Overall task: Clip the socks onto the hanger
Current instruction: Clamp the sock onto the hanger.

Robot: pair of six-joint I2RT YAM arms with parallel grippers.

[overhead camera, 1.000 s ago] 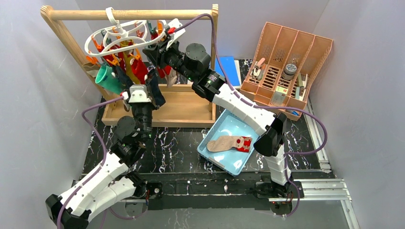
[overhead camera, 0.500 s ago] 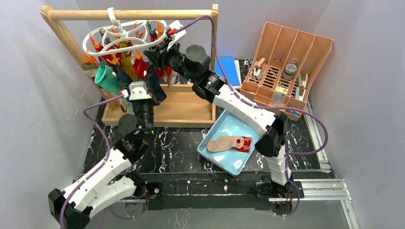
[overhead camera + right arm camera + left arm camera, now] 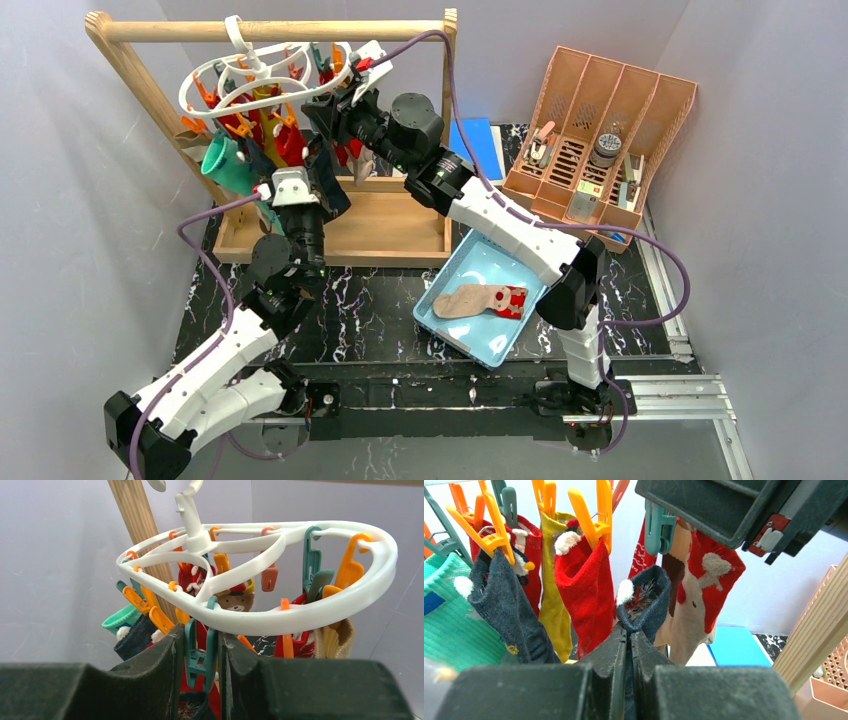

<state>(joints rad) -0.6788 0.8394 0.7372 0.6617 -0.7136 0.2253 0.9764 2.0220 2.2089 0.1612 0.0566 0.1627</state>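
Two grips: left jaws pinch a navy sock [image 3: 646, 605], cuff just beneath right jaws squeezing a teal clip [image 3: 199, 655], perhaps touching it.

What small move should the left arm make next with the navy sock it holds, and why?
Probably raise the left gripper a little, so the cuff of the navy blue fabric sock enters the teal plastic clip. The right gripper pinches that clip, and the cuff sits just under it, not yet inside.
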